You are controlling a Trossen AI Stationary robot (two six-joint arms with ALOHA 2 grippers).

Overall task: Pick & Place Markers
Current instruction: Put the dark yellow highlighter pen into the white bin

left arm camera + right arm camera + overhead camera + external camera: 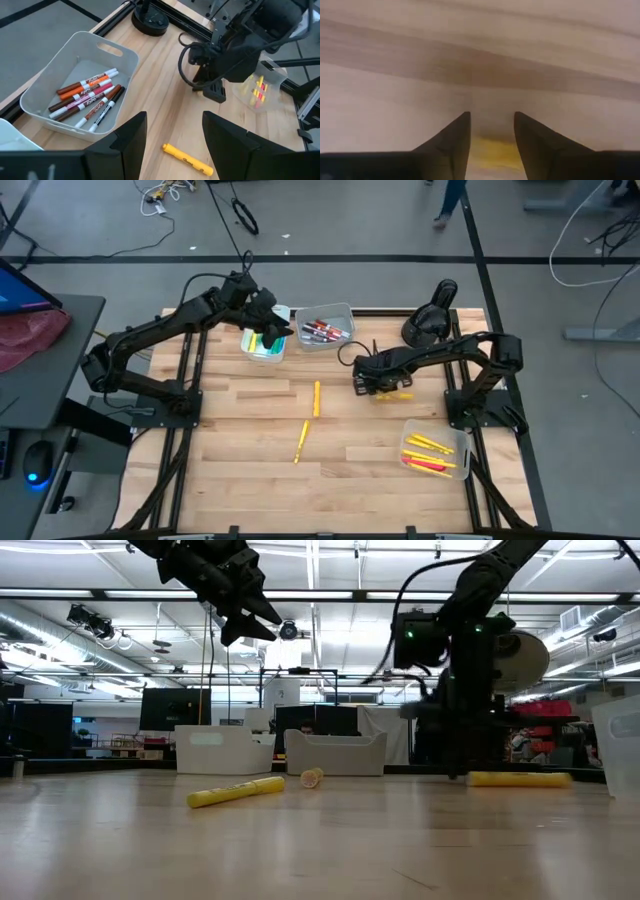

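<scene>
I see my right claw [491,131] open astride a yellow marker [492,152]; overhead shows the marker partly; left claw [172,131] hovers open above the bins.

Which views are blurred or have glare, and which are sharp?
Right wrist view: table smeared, yellow marker between the fingers only a blur. Low view: bright ceiling lights, the arms dark against them, near table soft. Left wrist view: sharp, marker labels readable. High view: even light.
</scene>
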